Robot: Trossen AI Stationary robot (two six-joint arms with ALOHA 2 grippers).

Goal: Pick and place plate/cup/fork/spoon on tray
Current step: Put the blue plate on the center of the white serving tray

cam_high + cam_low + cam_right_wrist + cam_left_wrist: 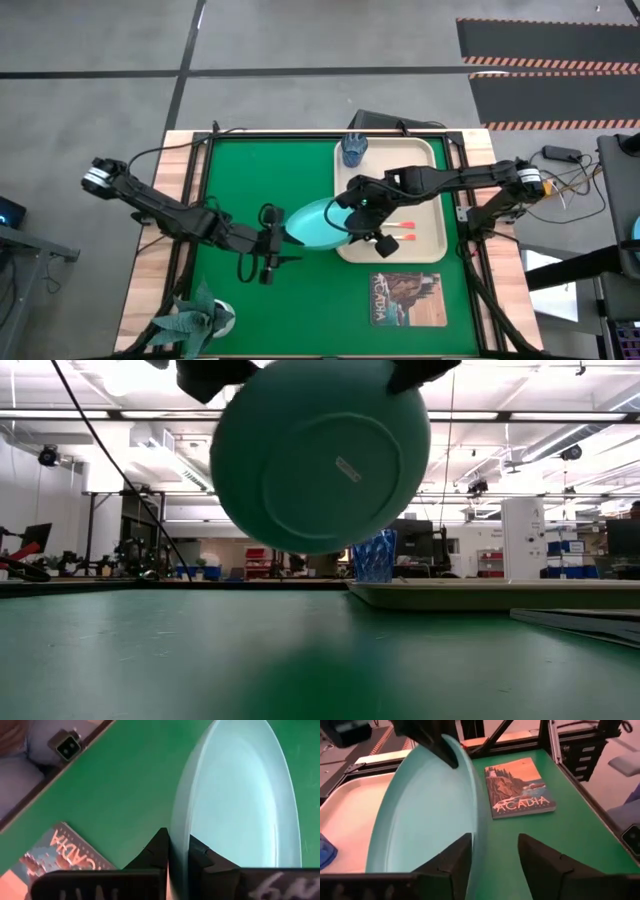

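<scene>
The turquoise plate (318, 222) hangs tilted on edge above the green mat, left of the beige tray (425, 160); the low view shows its underside (320, 460). My right gripper (348, 212) is shut on its rim. My left gripper (290, 238) is open at the plate's opposite rim, with the rim (479, 845) standing between its fingers; I cannot tell whether a finger touches it. The blue cup (353, 149) stands in the tray's far left corner. Two red-handled utensils (404, 230) lie on the tray; which is the fork and which the spoon cannot be told. My right gripper pinches the plate's rim (179, 837) between its two fingers, one on the inner face and one on the underside, on the side toward the tray. The fingers come from the table's right. The plate is lifted clear of the mat, steeply tilted, its underside toward the near edge.
A printed picture card (407, 298) lies on the mat near the front edge, below the tray. A small potted plant (195, 320) stands at the near left corner. Open green mat lies left of and in front of the plate.
</scene>
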